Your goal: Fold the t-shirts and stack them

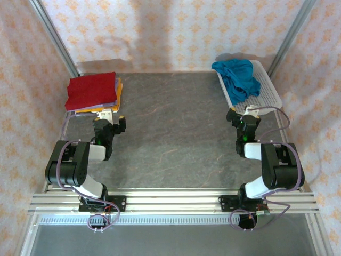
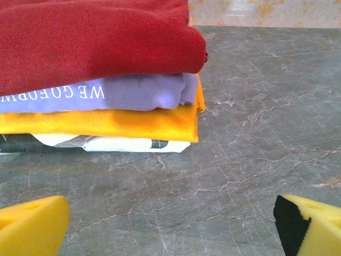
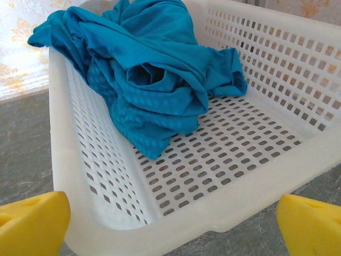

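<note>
The teal-blue t-shirt (image 3: 154,74) lies crumpled at the far end of the white perforated basket (image 3: 240,197). It is bunched against the left wall, with a fold draped over the left rim. Its sleeves and collar are lost among the creases. The basket stands at the far right of the tabletop (image 1: 176,133).

At the far left sits the folded stack, with the red t-shirt (image 2: 96,42) on top. Under it is the purplish t-shirt (image 2: 144,93), whose white lettering is cut off by the left edge of the wrist view. Next comes the orange-yellow t-shirt (image 2: 133,122). At the bottom is a white layer with dark print (image 2: 133,144), mostly hidden, and what it is cannot be told.

The left pincer (image 1: 111,118) hangs low over the tabletop, spread wide and holding nothing. It faces the near side of the stack and stands apart from it. Its yellow pads (image 2: 32,224) are cropped at the bottom corners of the wrist view.

The right pincer (image 1: 242,113) is likewise spread wide and empty, just before the near wall of the basket. Whether it touches that wall cannot be told.

Each arm rises from the near rail, folds at an elbow close to its base and reaches forward, the left toward the stack and the right toward the basket
</note>
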Controlling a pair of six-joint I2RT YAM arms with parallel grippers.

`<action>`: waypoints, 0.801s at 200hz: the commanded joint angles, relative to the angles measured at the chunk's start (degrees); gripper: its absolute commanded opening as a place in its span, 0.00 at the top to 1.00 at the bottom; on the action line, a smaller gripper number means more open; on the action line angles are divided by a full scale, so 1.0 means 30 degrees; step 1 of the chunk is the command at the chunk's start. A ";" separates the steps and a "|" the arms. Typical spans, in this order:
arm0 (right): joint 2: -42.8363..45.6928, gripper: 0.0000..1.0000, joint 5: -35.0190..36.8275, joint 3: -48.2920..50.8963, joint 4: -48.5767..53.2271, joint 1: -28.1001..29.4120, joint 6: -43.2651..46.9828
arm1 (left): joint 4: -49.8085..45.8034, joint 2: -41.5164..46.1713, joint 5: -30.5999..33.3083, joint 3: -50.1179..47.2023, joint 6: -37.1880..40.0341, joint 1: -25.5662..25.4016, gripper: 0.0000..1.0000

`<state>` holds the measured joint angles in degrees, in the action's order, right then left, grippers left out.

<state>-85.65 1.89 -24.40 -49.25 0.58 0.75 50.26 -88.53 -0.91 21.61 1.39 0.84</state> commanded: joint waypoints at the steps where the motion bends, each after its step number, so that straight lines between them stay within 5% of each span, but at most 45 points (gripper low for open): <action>1: 0.0301 0.01 -0.0125 0.0381 0.1801 0.0158 0.0555 | -0.0415 0.0855 0.0946 0.0332 0.0160 -0.0416 0.00; 25: 0.1261 0.01 -0.0225 0.0274 0.2782 0.0158 0.0581 | -0.5009 0.3097 0.1356 0.1891 0.0707 -0.1004 0.00; 73: 0.3665 0.01 -0.0210 -0.0415 0.7058 0.0270 -0.0137 | -0.8582 0.5562 0.1918 0.2996 -0.0324 -0.1554 0.00; 97: 0.5643 0.01 0.0375 -0.0357 0.9259 0.0931 -0.0648 | -1.0674 0.6292 0.3095 0.4155 -0.0675 -0.3249 0.01; 121: 0.7306 0.01 0.2592 -0.2872 1.5891 0.1896 -0.2166 | -1.5019 0.6808 0.4924 0.6677 -0.0655 -0.5074 0.01; 160: 0.6954 0.01 0.3333 -0.8865 2.5586 0.1887 -0.5585 | -1.8676 0.6944 0.3743 0.9614 -0.3528 -0.6905 0.01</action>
<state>-64.69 8.36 -41.74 5.17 6.28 -9.04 5.19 -68.75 10.02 45.87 -2.96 -17.26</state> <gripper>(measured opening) 0.993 0.994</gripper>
